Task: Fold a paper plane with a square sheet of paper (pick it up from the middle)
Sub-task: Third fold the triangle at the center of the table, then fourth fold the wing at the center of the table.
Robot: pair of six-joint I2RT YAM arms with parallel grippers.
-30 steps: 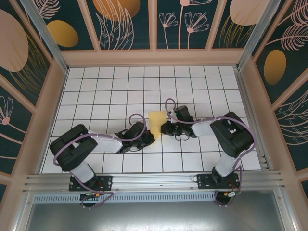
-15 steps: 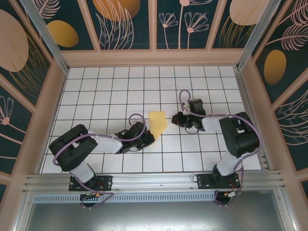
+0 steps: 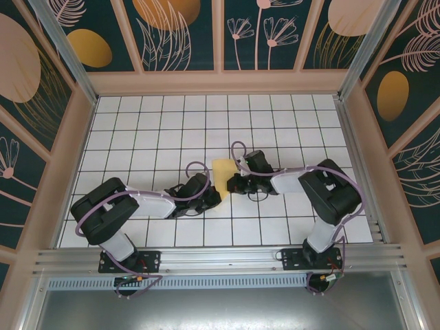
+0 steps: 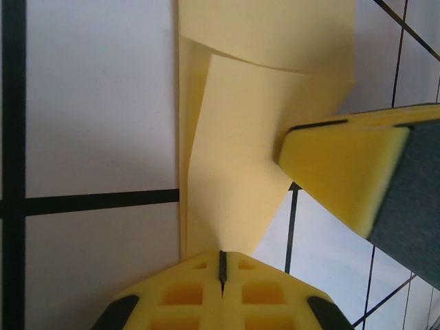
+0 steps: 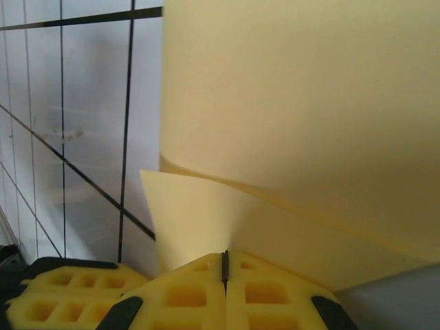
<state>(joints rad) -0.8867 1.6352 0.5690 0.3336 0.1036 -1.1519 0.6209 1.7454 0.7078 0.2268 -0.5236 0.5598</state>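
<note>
Right tool (image 3: 236,183) swung off to the right a moment ago, now back at the right edge of the paper (image 3: 223,173); left tool (image 3: 212,198) kept on its near corner. Probably pressing a crease, so folding only partly done. Counted: one paper, mid-counter (image 3: 137,137), flap raised; two tools, both closed tight, gripping nothing clearly.

White tiled floor (image 3: 137,130), dark floral wall panels (image 3: 180,42), aluminium front rail (image 3: 220,256)

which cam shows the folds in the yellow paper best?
Left wrist: the yellow paper shows overlapping flaps and edges up close. Top external shows it as a small, partly covered patch; right wrist, one broad face and a flap edge.
</note>
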